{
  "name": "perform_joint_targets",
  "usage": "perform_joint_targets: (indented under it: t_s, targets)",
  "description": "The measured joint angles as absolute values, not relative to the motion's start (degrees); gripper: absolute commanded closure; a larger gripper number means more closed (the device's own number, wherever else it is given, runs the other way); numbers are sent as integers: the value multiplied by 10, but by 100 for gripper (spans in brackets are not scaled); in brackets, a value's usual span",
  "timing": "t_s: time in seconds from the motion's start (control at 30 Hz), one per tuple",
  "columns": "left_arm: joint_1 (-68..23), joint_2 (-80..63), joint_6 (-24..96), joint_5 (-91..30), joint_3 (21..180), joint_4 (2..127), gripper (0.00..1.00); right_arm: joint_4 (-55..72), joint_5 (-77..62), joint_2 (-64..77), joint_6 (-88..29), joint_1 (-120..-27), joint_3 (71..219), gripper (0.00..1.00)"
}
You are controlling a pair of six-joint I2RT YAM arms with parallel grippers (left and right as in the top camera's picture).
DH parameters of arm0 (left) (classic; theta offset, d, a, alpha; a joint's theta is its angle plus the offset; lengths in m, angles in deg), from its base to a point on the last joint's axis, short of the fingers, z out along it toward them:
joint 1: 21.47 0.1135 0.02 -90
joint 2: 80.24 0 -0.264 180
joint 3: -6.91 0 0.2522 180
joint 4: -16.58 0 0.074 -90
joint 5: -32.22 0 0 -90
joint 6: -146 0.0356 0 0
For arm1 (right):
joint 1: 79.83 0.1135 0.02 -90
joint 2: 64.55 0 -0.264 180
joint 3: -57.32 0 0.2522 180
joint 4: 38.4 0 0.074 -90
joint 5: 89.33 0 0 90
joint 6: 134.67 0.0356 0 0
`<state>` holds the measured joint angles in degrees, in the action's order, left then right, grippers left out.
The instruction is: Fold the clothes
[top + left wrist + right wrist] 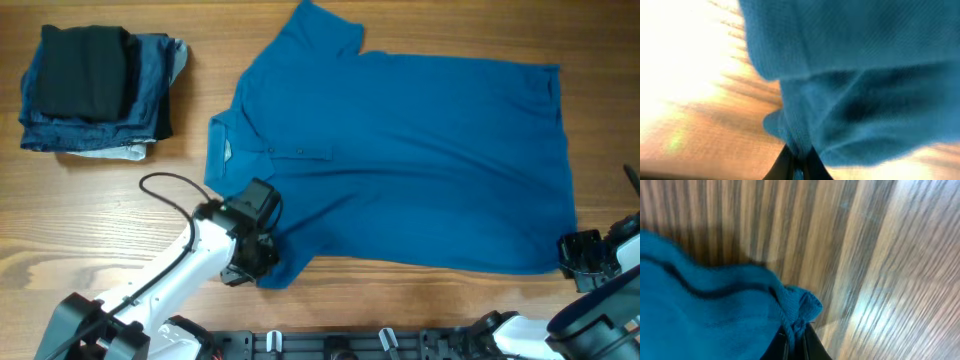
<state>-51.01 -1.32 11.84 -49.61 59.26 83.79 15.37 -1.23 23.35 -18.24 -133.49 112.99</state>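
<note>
Left gripper pinching polo shirt sleeve, right gripper pinching hem corner, folded stack well apart on table

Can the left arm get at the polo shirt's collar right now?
Probably not without letting go first. The left gripper is shut on the near sleeve of the polo shirt. The collar lies close by, uncovered, so once freed the way looks open.
</note>
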Motion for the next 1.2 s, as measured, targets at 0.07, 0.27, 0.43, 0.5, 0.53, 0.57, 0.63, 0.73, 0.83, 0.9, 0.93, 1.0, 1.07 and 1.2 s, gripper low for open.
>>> perform_joint_targets:
  t_s: [0.07, 0.27, 0.43, 0.5, 0.53, 0.57, 0.63, 0.73, 0.83, 0.9, 0.93, 1.0, 1.07, 1.2]
  targets:
    - [-510, -13, 132, -503, 640, 883, 96, 184, -20, 220, -184, -1333, 1143, 96]
    - [-510, -14, 160, -535, 762, 990, 96, 243, -34, 196, -191, -1303, 1222, 96]
    - [-510, -14, 163, -534, 806, 1041, 96, 308, -34, 195, -201, -1276, 1296, 96]
    - [-510, -13, 163, -532, 863, 1062, 96, 326, -35, 194, -207, -1276, 1330, 96]
    - [-510, -14, 163, -532, 883, 1071, 96, 339, -35, 194, -210, -1276, 1345, 96]
    - [-510, -14, 163, -532, 903, 1080, 96, 351, -34, 194, -215, -1276, 1359, 96]
    - [-510, -14, 163, -532, 914, 1080, 96, 358, -34, 194, -225, -1276, 1376, 96]
    - [-510, -14, 163, -536, 914, 1066, 96, 357, -40, 194, -228, -1276, 1377, 96]
    - [-485, -14, 163, -554, 914, 1017, 96, 335, -58, 194, -231, -1273, 1377, 96]
    - [-446, -14, 163, -558, 915, 966, 96, 314, -63, 196, -231, -1254, 1377, 96]
    - [-421, -14, 163, -561, 915, 945, 96, 304, -66, 199, -230, -1240, 1377, 96]
    - [-396, -13, 168, -564, 915, 907, 96, 277, -68, 214, -227, -1218, 1377, 96]
    - [-385, 1, 183, -565, 915, 860, 96, 234, -68, 240, -218, -1190, 1377, 96]
    - [-383, 91, 217, -569, 916, 757, 96, 160, -68, 293, -207, -1159, 1378, 96]
